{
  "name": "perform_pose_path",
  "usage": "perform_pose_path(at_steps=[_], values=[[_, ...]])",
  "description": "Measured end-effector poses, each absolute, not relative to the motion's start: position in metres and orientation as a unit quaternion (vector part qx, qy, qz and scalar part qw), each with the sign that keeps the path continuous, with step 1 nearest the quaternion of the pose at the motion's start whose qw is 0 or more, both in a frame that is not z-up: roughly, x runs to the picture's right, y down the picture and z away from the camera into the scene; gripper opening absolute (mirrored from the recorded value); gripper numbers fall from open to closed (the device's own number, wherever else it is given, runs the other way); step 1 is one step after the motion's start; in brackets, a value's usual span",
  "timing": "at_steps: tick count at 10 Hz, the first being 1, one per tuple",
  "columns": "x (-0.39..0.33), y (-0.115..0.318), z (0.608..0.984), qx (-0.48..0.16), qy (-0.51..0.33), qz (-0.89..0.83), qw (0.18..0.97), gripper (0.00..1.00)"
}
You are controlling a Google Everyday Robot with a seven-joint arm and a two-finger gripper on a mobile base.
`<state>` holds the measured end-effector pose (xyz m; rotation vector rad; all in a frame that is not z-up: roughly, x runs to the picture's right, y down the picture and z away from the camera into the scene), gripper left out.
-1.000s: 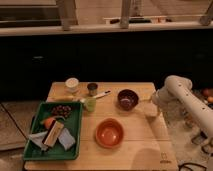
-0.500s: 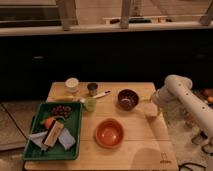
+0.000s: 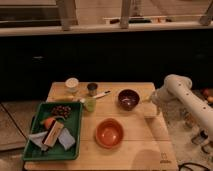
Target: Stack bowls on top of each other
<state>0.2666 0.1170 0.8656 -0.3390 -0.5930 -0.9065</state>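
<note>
An orange bowl sits on the wooden table near its front middle. A dark maroon bowl sits further back, right of centre. The two bowls are apart, each resting on the table. My white arm comes in from the right, and the gripper hangs just right of the dark bowl, over the table's right edge.
A green tray with food and packets lies at the front left. A white cup, a small dark cup, a green cup and a pen-like item stand at the back left. A dark counter runs behind the table.
</note>
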Motion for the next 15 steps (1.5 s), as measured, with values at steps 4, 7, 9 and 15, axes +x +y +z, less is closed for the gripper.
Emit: perform_pose_path(at_steps=[4, 7, 9, 15], values=[[0.252, 0.108, 0.861, -0.154, -0.277, -0.436, 0.842, 0.8], [0.25, 0.101, 0.874, -0.155, -0.273, -0.435, 0.844, 0.8], [0.25, 0.101, 0.887, -0.162, -0.273, -0.436, 0.842, 0.68], [0.227, 0.101, 0.919, -0.18, -0.29, -0.455, 0.822, 0.1]])
